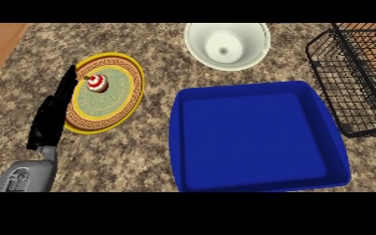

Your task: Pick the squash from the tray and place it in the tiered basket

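The left robot hand (51, 115) rests beside the plate (137, 74), fingers straight and together, holding nothing. The blue tray (249, 139) sits just beside the tiered basket (339, 82), so any carry looks short. I see no squash.

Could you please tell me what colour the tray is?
The tray is solid deep blue, seen best in the head view.

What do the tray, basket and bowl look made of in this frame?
Tray: probably plastic or enamelled metal, uniform blue with a soft sheen. Basket: thin black wire, likely coated metal, since the counter shows through its grid. Bowl: looks ceramic, plain glossy white, though plastic is possible.
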